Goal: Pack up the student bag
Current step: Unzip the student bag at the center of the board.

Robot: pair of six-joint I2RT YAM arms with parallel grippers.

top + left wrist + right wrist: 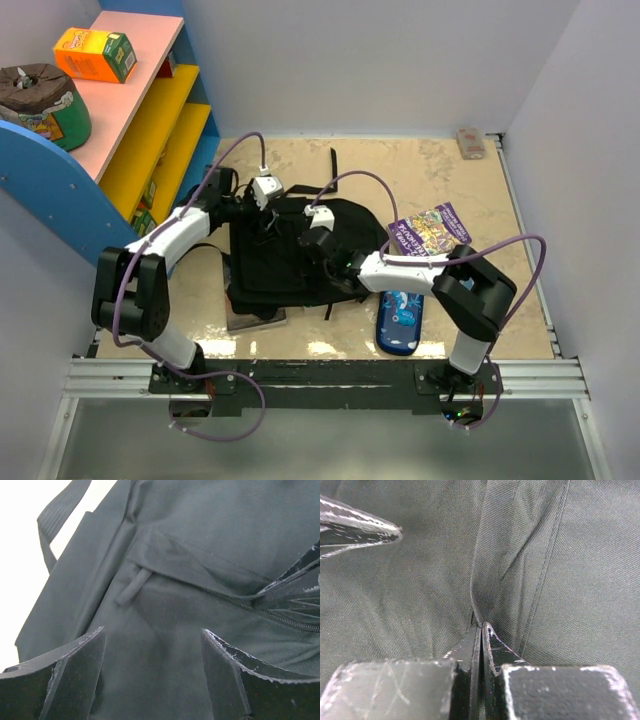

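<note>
Mostly, the student bag (272, 268) hides a flat object (256, 320) beneath.

Nothing legible reached you in any view.
- Orange box (95, 54) on the pink shelf (135, 85): its faces carried print, but the lettering was too small to read.
- Green-wrapped roll (45, 108) beside it: a coloured label showed, and its wording stayed unreadable.
- Purple book (430, 231): it had a cartoon cover with blurred lettering.
- Blue pencil case (400, 322): you could make out a pattern only, no words.
- Both wrist views gave you only plain black weave of the student bag (165, 630).
</note>
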